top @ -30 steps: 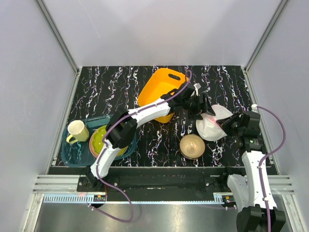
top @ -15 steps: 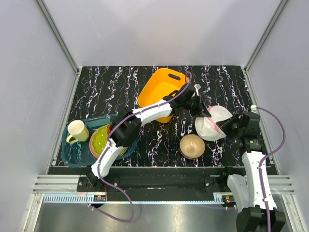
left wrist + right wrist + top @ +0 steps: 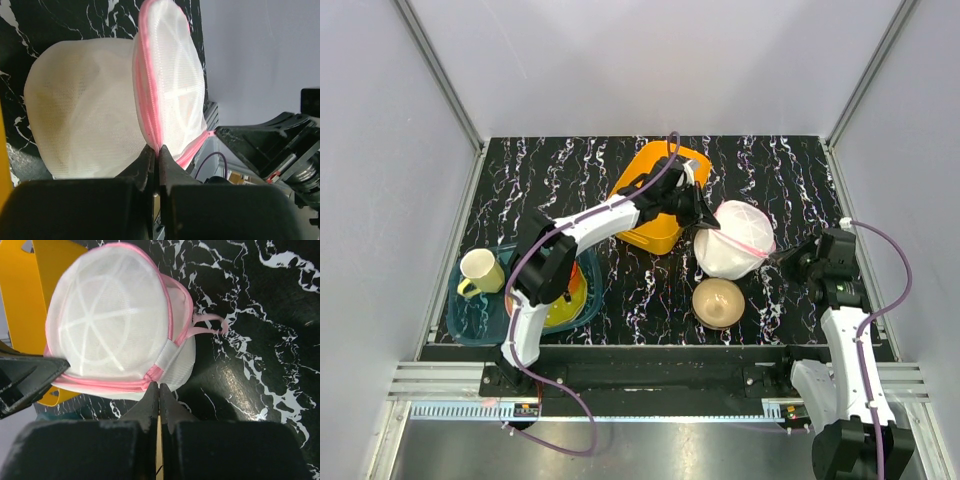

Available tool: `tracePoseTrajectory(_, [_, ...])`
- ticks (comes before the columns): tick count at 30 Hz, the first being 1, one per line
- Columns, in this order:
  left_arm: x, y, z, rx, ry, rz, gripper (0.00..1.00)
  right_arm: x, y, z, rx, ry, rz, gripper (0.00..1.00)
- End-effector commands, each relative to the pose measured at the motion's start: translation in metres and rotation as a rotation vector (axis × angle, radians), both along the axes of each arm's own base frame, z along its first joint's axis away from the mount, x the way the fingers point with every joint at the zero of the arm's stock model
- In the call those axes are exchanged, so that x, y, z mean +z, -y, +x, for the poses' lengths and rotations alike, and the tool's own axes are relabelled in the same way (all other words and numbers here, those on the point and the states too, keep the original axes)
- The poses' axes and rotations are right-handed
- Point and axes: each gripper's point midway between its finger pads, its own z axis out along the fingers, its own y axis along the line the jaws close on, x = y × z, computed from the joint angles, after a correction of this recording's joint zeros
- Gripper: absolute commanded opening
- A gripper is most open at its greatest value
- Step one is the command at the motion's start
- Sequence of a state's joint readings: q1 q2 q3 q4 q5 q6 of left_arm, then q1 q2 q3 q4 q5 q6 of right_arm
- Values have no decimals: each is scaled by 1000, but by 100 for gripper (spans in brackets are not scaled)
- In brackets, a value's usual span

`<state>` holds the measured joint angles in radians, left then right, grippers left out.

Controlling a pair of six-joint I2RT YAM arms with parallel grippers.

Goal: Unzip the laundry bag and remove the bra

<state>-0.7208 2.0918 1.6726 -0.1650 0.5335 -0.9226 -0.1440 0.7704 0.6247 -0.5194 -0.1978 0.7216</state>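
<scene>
Where your view begins at the near edge of the table (image 3: 620,300), the tan bowl (image 3: 717,301) sits just on the near side of the laundry bag (image 3: 730,245), close to it but apart. Well to the left of the bag, and also nearer than it, the teal tray (image 3: 470,322) holds a cream cup (image 3: 480,270). The laundry bag itself is stretched between your two arms. It is tipped so that one white mesh dome, with its spoke-like seams, faces up and to the right. At the bag's right edge your right gripper (image 3: 159,386) is clenched, its fingertips pinched on a pink strip of the trim. At the bag's left edge your left gripper (image 3: 159,149) is likewise clamped tight on the pink zipper trim (image 3: 145,90), right where the two mesh halves meet. A creamy beige tone shows through the mesh of the lower half, but you cannot make out the bra itself. Whether the bag touches the table or hangs above it cannot be told. Beyond the bag and to its left stands the orange basket (image 3: 650,190), just beside your left gripper.
</scene>
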Motion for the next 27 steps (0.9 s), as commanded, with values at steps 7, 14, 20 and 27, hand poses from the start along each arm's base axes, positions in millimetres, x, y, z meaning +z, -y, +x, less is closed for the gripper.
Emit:
tracePoseTrajectory(7, [35, 9, -22, -114, 158, -52, 0, 14, 16, 12, -26, 33, -77, 0])
tracePoseTrajectory(14, [19, 9, -44, -147, 167, -28, 0, 20, 13, 23, 39, 8, -99, 47])
tracePoseTrajectory(20, [25, 8, -46, -190, 196, 2, 1, 50, 7, 47, 86, 75, -77, 58])
tracePoseTrajectory(27, [54, 1, -34, -167, 328, 32, 0, 80, -37, 71, 154, 85, -79, 63])
